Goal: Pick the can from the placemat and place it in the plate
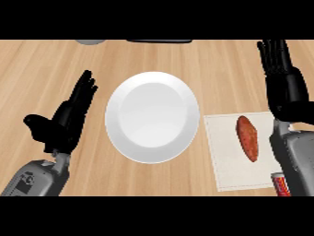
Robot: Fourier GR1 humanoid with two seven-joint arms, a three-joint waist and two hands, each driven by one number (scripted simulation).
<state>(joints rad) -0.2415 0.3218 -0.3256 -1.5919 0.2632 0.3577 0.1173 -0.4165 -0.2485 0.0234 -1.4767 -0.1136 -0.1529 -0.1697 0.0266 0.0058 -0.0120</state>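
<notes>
Down at five o'clock, tucked against my right forearm, the can (280,184) stands by the placemat's (230,152) near corner, only a red and pale sliver of it showing; whether it sits on the mat or just off it I cannot tell. My right hand (282,69) is well beyond it at two o'clock, released, fingers straight and holding nothing. To do this well, I judge I should draw that hand back toward five o'clock, come at the can from the side so my forearm stops hiding it, close around its body, lift it straight, then carry it to the plate (154,117) at centre and set it upright. The sweet potato (247,137) on the mat should be skirted. My left hand (67,115) rests at nine o'clock, fingers relaxed. Count: one can, one plate, one placemat, one sweet potato, one wooden tabletop (23,69).
</notes>
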